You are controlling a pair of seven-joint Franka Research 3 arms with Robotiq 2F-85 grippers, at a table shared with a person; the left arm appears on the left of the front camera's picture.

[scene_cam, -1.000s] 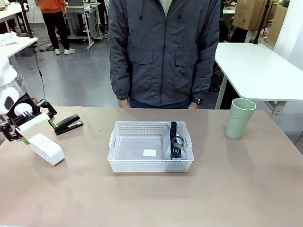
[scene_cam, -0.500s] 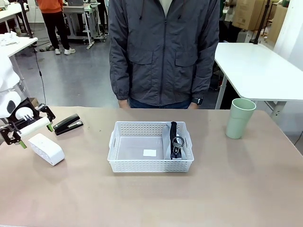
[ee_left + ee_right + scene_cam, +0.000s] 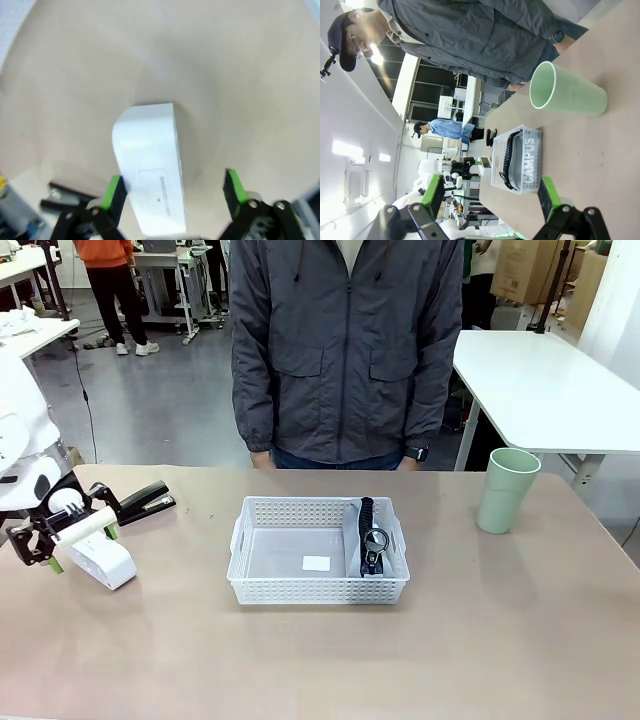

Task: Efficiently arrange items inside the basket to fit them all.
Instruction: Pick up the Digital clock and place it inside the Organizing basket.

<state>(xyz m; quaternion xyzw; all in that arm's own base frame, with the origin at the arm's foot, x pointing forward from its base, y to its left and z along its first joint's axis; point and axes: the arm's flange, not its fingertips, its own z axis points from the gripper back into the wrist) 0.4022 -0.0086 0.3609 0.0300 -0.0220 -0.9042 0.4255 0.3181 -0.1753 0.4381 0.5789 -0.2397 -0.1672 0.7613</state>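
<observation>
Front view: the left pincer (image 3: 84, 548) stands wide open astride the white box (image 3: 108, 565), gripping nothing. The black stapler (image 3: 148, 502) lies just beyond it. The basket (image 3: 300, 506) holding the grey pouch (image 3: 372, 540) and the green cup (image 3: 507, 490) sit well off to its side.

Left wrist view: one pad is beside the box, the other apart from it.

Right wrist view: the right pincer (image 3: 490, 194) gapes empty, and "CAMPUS" is readable ahead.

The tan bench (image 3: 480, 640) is matte, and a person (image 3: 345, 350) stands across it in a workshop.
</observation>
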